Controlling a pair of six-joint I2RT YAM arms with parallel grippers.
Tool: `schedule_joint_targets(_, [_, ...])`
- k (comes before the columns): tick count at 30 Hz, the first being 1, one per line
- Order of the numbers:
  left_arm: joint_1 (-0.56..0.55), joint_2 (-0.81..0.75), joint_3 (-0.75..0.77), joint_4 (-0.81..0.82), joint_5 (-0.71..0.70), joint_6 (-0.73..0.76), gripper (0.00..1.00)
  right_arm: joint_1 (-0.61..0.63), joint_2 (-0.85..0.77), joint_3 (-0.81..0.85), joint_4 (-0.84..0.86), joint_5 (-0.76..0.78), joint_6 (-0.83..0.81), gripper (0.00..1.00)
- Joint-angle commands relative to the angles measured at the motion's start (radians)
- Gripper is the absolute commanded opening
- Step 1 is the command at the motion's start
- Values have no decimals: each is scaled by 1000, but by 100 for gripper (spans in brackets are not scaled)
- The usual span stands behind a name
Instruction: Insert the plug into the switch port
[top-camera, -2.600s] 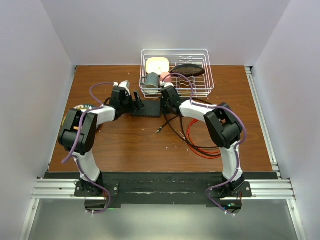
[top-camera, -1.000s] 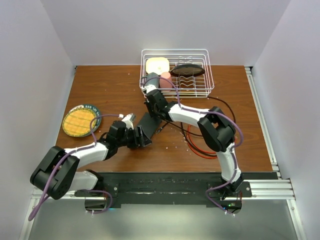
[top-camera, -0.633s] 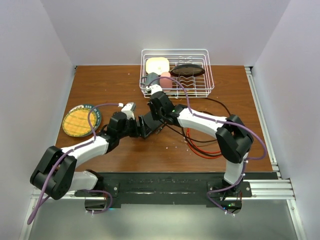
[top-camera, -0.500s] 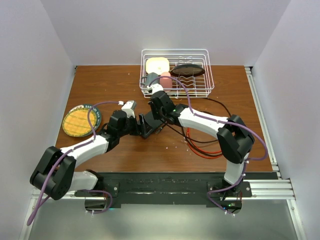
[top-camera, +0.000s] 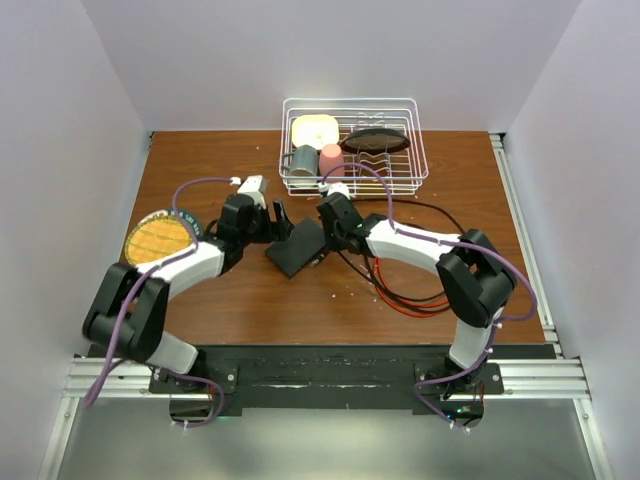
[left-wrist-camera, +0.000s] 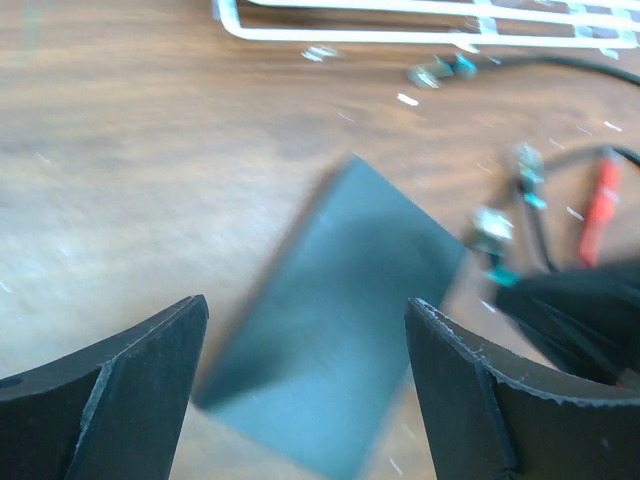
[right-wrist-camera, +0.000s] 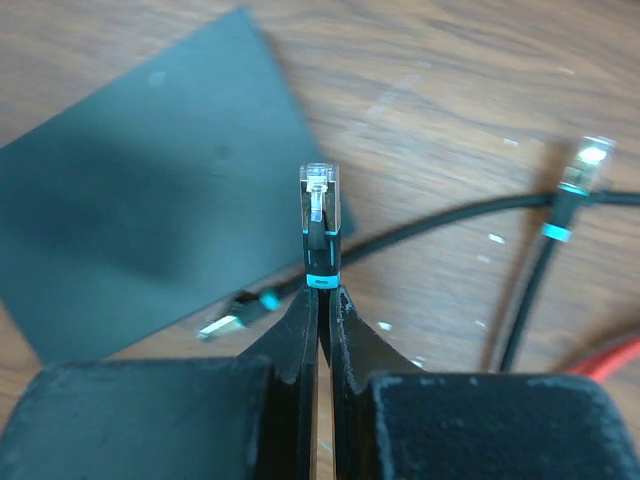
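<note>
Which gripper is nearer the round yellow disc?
Left. The left gripper is between the disc and the switch; the right gripper is farther, at the switch's far side.

No text, number or brand can be read in any view. The round flat disc with a yellow gridded face and a dark green rim (top-camera: 155, 238), lying on the brown wooden table (top-camera: 250, 300), carries small pale marks along its rim that look like lettering. They are too small to make out, and the left arm hides part of the rim. The upper face of the thin flat matte-black rectangular switch (right-wrist-camera: 140, 170) and the clear plastic plug with a teal band (right-wrist-camera: 320, 225) show nothing legible.
</note>
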Motion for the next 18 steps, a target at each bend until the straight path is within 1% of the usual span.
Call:
schedule_joint_targets(1, [82, 154, 63, 35, 103, 24, 84, -26, -56, 6, -34, 32, 60, 0])
schedule_joint_targets(3, [93, 186, 66, 52, 155, 21, 84, -28, -59, -3, -40, 29, 61, 0])
schedule_joint_targets(9, [95, 236, 52, 100, 215, 5, 84, -26, -27, -22, -22, -20, 73, 0])
schedule_joint_targets(14, [95, 203, 11, 120, 235, -13, 83, -26, 36, 4, 38, -83, 79, 0])
schedule_joint_targets(18, [95, 158, -23, 117, 229, -25, 83, -24, 123, 75, 69, -132, 69, 0])
